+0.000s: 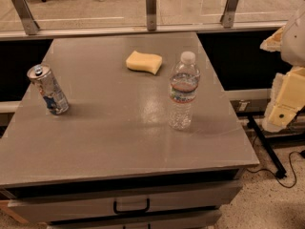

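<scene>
- Gripper: at the right edge of the camera view, off the table and beyond its right side, above the floor; only cream-coloured parts of it show
- Gripper state: cannot be told from this view whether it is released or clenched; nothing is seen held in it, and it touches none of the objects
- Nearest object: clear plastic water bottle with a white cap, standing on the right half of the grey table, near the right edge
- Key relation: the bottle lies to the left of the gripper in the view, apart from it, with the table's right edge between them; the bottle's long axis is vertical
- Yellow sponge: lies flat behind the bottle and a little to its left, apart from it
- Drink can: stands near the left edge, well apart from the bottle and farthest from the gripper; it appears to lean leftward
- Below the tabletop: a drawer with a dark handle
- On the floor under the gripper: a black cable
</scene>
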`<action>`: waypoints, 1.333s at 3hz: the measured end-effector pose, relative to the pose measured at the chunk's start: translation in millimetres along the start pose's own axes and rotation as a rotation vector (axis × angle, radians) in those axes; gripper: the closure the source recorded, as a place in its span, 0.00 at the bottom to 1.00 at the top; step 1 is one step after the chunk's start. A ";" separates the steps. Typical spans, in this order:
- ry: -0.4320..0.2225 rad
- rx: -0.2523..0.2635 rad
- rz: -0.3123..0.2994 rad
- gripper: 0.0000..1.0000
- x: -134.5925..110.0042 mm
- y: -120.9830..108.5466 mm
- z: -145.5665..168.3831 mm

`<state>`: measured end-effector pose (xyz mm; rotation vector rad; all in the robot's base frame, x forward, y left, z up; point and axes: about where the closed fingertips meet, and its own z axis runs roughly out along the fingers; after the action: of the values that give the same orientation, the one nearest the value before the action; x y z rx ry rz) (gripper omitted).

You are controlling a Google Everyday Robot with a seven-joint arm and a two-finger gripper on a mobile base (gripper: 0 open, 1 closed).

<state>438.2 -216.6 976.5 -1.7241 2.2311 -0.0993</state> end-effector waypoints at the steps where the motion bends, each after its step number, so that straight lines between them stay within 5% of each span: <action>1: 0.000 0.000 0.000 0.00 0.0 0.0 0.0; 2: -0.091 -0.024 0.020 0.00 -9.7 0.4 5.7; 4: -0.524 -0.044 0.111 0.00 -30.3 -9.8 51.2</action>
<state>468.9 -183.2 936.7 -1.4313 1.9358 0.3848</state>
